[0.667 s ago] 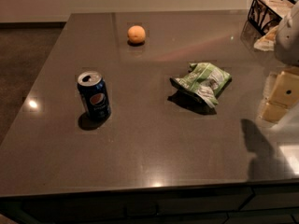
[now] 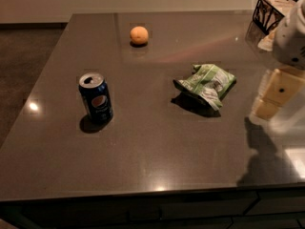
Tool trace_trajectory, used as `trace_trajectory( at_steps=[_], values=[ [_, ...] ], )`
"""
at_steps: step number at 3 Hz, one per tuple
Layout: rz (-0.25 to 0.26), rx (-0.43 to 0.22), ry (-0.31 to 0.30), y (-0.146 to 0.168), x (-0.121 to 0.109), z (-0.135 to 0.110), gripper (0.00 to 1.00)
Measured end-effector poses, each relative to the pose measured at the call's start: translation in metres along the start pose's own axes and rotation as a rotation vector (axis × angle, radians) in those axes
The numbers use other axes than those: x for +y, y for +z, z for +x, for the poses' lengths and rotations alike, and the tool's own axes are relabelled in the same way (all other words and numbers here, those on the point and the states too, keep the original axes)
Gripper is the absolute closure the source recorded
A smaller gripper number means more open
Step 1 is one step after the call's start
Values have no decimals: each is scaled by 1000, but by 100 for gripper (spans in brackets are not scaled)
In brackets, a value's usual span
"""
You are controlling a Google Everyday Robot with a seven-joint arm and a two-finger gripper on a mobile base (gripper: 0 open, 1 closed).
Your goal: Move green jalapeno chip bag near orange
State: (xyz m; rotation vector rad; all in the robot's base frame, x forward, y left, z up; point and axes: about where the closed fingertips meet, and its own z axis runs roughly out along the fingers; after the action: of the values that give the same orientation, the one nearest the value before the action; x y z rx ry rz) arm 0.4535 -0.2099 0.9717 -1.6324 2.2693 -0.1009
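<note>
- While the fingers hang apart, empty, over the desk, nothing is done.
- The green jalapeno chip bag lies left of them; orange well beyond it.

The gripper hovers right of the green jalapeno chip bag, the orange well apart.

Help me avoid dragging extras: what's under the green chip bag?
Under the green jalapeno chip bag, only tabletop and shadow show; anything it covers is hidden. The gripper hovers at the view's right edge.
</note>
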Motion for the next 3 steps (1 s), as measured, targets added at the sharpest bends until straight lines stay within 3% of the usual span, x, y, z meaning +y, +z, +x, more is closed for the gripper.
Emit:
trace_trajectory(
  at_steps=[2, 3],
  values=[
    [91, -64, 312, 58, -51, -27, 0],
    [109, -93, 467, 85, -65, -42, 0]
  ],
)
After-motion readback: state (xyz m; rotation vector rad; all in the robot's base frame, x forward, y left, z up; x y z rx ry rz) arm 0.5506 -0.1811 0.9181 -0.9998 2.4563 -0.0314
